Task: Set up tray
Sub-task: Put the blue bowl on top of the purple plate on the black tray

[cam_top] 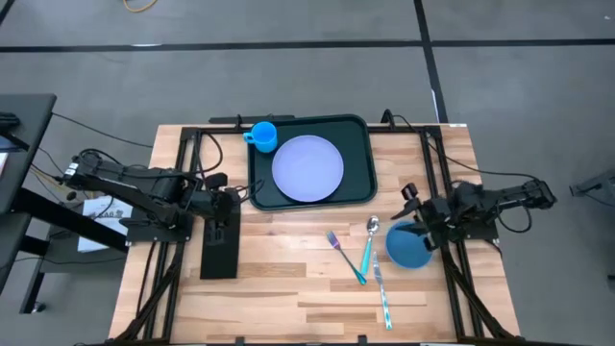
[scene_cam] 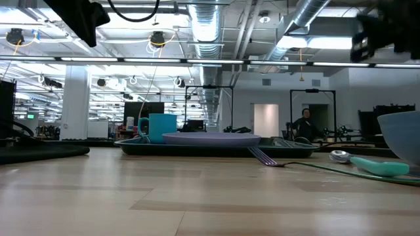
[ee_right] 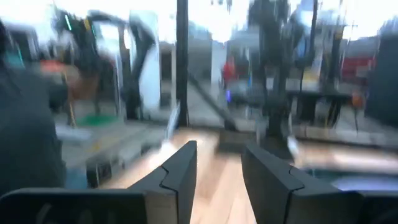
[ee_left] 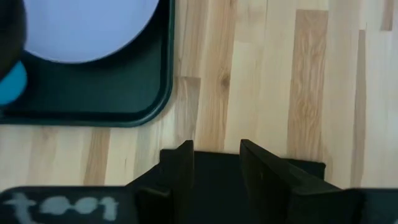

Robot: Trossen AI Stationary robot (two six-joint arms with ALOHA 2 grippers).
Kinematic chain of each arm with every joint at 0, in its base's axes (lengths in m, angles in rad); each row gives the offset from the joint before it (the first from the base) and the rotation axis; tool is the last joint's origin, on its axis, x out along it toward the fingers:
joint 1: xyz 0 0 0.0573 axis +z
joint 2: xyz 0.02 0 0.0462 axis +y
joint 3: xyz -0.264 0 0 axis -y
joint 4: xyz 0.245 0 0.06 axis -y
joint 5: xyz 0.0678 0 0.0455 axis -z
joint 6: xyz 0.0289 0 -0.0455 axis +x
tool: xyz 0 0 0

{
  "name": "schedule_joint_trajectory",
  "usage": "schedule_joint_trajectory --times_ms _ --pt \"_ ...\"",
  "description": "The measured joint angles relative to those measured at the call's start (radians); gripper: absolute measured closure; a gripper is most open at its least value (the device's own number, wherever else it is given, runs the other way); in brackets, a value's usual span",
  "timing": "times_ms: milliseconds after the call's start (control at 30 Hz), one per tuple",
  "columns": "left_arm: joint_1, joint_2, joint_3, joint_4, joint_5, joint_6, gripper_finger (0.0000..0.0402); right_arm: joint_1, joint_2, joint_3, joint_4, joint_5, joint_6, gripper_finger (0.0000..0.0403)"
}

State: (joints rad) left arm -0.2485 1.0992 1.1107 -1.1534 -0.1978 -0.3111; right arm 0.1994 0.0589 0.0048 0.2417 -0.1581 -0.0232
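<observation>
The dark green-black tray [cam_top: 363,144] lies at the table's far middle. It carries a round lavender plate [cam_top: 307,168] and a blue cup [cam_top: 262,135] in its far-left corner. In the low view the tray [scene_cam: 197,148] shows edge-on with the cup [scene_cam: 161,127]. My left gripper [cam_top: 235,192] hovers open just left of the tray's near-left corner [ee_left: 140,106], its fingers [ee_left: 185,163] above a flat black rectangle [cam_top: 219,245]. My right gripper [cam_top: 411,202] is open, raised over the table's right side next to a blue bowl [cam_top: 408,248], with nothing between its fingers [ee_right: 186,165].
A fork [cam_top: 343,254], a teal-handled spoon [cam_top: 369,242] and a knife [cam_top: 381,296] lie on the wood near the middle, left of the bowl. In the low view the spoon [scene_cam: 371,164] and fork [scene_cam: 266,157] lie in front of the tray. A person sits far behind the table [scene_cam: 306,123].
</observation>
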Motion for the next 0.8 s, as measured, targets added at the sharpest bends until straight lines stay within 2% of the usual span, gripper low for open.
schedule_joint_trajectory --times_ms 233,367,400,467,567,633,733,800 --pt "0.0 0.0 0.0 0.0 -0.015 0.019 0.0283 0.01 0.0 0.0 0.398 0.001 0.194 0.0284" --pt "0.0 0.0 0.0 0.0 -0.029 0.024 0.0283 0.008 -0.001 0.006 0.473 0.004 0.201 0.0284" --pt "0.0 0.0 0.0 0.0 -0.028 0.024 0.0283 0.005 0.0 0.022 0.434 0.019 0.199 0.0284" --pt "0.0 0.0 0.0 0.0 -0.027 0.023 0.0283 -0.006 0.013 0.087 0.28 0.119 0.21 0.0284" --pt "0.0 0.0 0.0 0.0 -0.024 0.02 0.0283 -0.032 0.06 0.228 -0.161 0.353 0.265 0.0284" --pt "0.0 0.0 0.0 0.0 -0.024 0.019 0.0283 -0.057 0.123 0.327 -0.41 0.443 0.316 0.0284" --pt "0.0 0.0 0.0 0.0 -0.024 0.018 0.0283 -0.105 0.239 0.468 -0.699 0.442 0.397 0.0284" --pt "0.0 0.0 0.0 0.0 -0.024 0.013 0.0283 -0.134 0.295 0.555 -0.869 0.392 0.475 0.0284"
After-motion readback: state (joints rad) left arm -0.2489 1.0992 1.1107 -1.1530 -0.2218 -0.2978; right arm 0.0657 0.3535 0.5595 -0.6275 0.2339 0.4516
